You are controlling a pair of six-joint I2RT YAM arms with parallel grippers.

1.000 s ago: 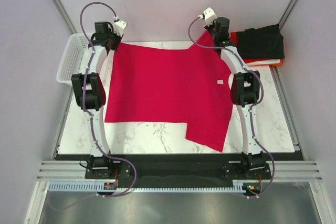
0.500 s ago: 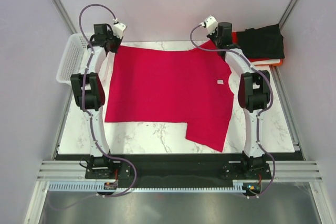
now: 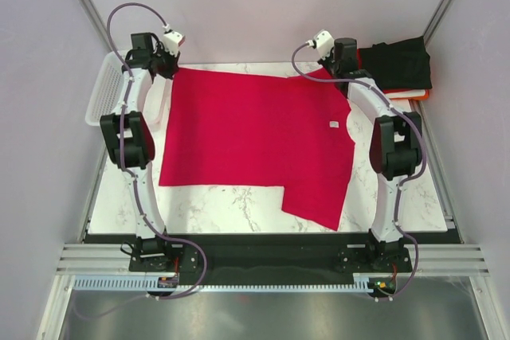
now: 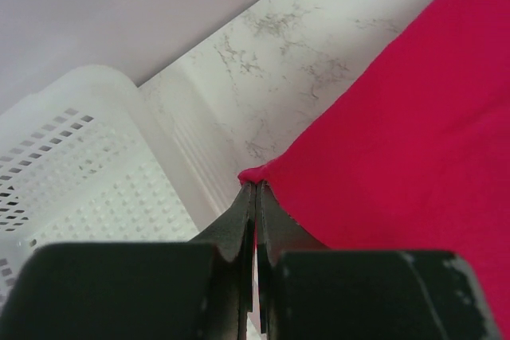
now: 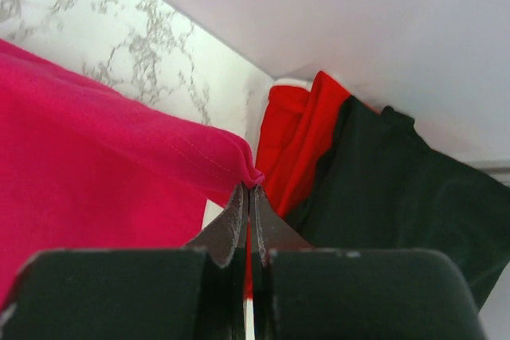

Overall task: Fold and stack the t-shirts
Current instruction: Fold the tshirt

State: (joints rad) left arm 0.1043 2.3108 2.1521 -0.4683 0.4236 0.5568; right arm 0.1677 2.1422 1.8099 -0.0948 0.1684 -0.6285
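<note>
The crimson-pink t-shirt [image 3: 255, 137] lies spread on the marble table, one flap hanging toward the front edge. My left gripper [image 3: 169, 69] is shut on its far-left corner [image 4: 256, 174]. My right gripper [image 3: 339, 69] is shut on its far-right corner [image 5: 253, 176]. Both corners are stretched outward along the far edge. A stack of folded shirts sits at the far right: black [image 3: 398, 61] on top, orange-red [image 5: 299, 137] and white [image 3: 402, 95] beneath.
A white plastic mesh basket [image 3: 107, 89] stands at the far-left table edge, close to my left gripper; it also shows in the left wrist view [image 4: 80, 165]. The back wall runs just behind both grippers. Bare marble [image 3: 231, 205] shows at the front.
The right gripper has moved toward the front and slightly to the right, pulling the shirt's far edge taut and flatter. The raised right corner is still held up.
</note>
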